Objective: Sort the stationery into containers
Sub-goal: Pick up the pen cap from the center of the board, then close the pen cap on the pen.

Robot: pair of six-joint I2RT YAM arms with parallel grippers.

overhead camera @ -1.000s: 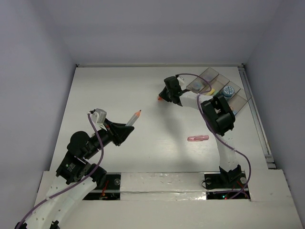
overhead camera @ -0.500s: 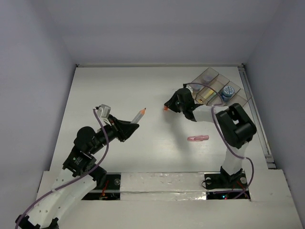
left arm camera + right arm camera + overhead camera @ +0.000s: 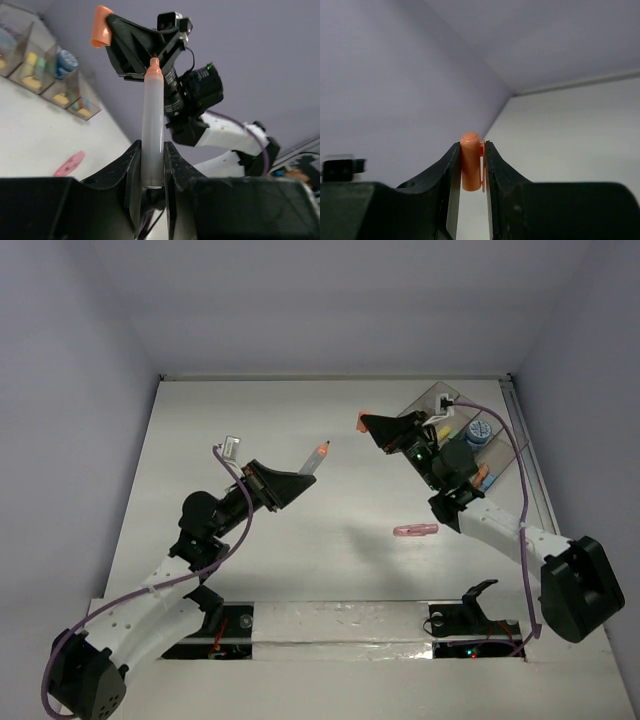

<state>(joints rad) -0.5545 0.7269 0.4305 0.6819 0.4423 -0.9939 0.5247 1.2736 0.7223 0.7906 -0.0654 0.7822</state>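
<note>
We cannot see the lower end of the marker [image 3: 152,125] inside the left pincer [image 3: 151,146]; the right arm [image 3: 492,526] covers part of the containers [image 3: 432,400] at the far right corner of the bench [image 3: 250,420].

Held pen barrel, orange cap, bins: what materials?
Translucent frosted grey pen barrel: likely matte plastic; light shows through it. Small orange pen cap: probably smooth opaque plastic, soft sheen. Brown-tinted clear rectangular bins: glossy transparent plastic, apparently; contents visible through walls.

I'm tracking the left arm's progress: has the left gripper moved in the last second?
Yes. In the top view the left gripper, shut on the marker, has moved up and right, closer to the containers.
</note>
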